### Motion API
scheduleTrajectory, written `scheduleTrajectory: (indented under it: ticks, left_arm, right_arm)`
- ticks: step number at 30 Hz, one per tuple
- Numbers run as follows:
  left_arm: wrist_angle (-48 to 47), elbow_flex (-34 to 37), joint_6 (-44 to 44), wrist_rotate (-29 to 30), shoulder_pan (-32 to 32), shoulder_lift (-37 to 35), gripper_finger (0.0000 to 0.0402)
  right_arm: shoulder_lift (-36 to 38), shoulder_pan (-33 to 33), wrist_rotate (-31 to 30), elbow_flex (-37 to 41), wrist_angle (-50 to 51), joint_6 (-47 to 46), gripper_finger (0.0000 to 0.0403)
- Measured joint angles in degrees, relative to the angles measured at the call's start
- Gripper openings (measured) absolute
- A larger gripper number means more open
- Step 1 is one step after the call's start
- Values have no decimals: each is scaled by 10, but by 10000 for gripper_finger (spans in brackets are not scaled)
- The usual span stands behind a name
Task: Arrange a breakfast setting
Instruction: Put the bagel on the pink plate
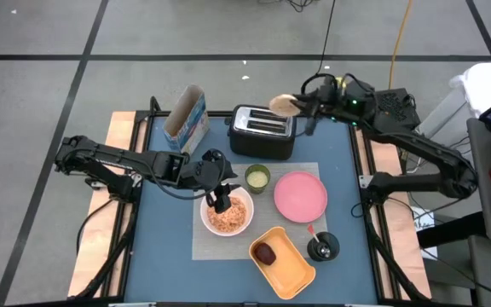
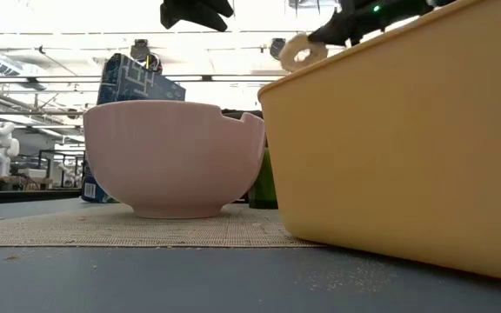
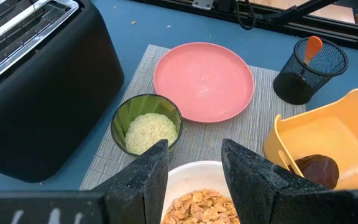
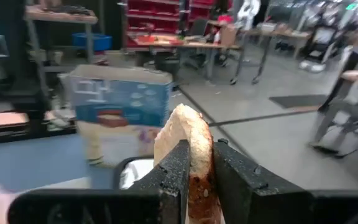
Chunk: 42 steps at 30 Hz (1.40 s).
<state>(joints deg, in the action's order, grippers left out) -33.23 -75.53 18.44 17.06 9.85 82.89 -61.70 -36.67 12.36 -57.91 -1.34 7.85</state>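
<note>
A round toasted bread piece hangs in the air just beyond the toaster's far right corner, with my right gripper shut on it. On the grey placemat stand a white bowl of cereal flakes, a small green cup of pale grains and an empty pink plate. My left gripper hovers open just above the bowl, with nothing between its fingers. My right gripper pinches the bread piece between its two fingers, which lie on its two flat faces near one edge. The fingers reach in level from the table's right side. The bread stands on edge, sticking out past the fingertips, lifted clear of the toaster.
An orange tray holding a dark lump sits at the placemat's near edge, beside a black mesh cup. A cereal box stands left of the toaster. The blue table top is bare at the near left.
</note>
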Motion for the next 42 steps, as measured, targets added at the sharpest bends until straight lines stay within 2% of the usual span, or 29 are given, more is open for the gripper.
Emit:
scheduleTrajectory:
  ticks: [9, 13, 16, 21, 27, 32, 39, 42]
  left_arm:
    - [0, 0, 0, 0, 0, 0, 154]
    - [0, 0, 1, 0, 0, 0, 154]
    - [0, 0, 8, 0, 0, 0, 154]
    - [0, 0, 10, 0, 0, 0, 154]
    - [0, 0, 10, 0, 0, 0, 154]
    - [0, 0, 11, 0, 0, 0, 154]
    - [0, 0, 13, 0, 0, 0, 154]
    - [0, 0, 14, 0, 0, 0, 154]
  right_arm:
    - [79, 0, 118, 0, 218, -72, 57]
    - [97, 1, 136, 6, 315, -75, 57]
    - [106, 7, 160, 37, 342, -102, 57]
    - [111, 34, 212, 118, 323, -144, 57]
    - [110, 68, 209, 226, 273, -181, 57]
    - [110, 92, 209, 307, 173, -230, 57]
    - [110, 121, 209, 381, 56, -270, 57]
    - [110, 131, 209, 393, 47, -271, 57]
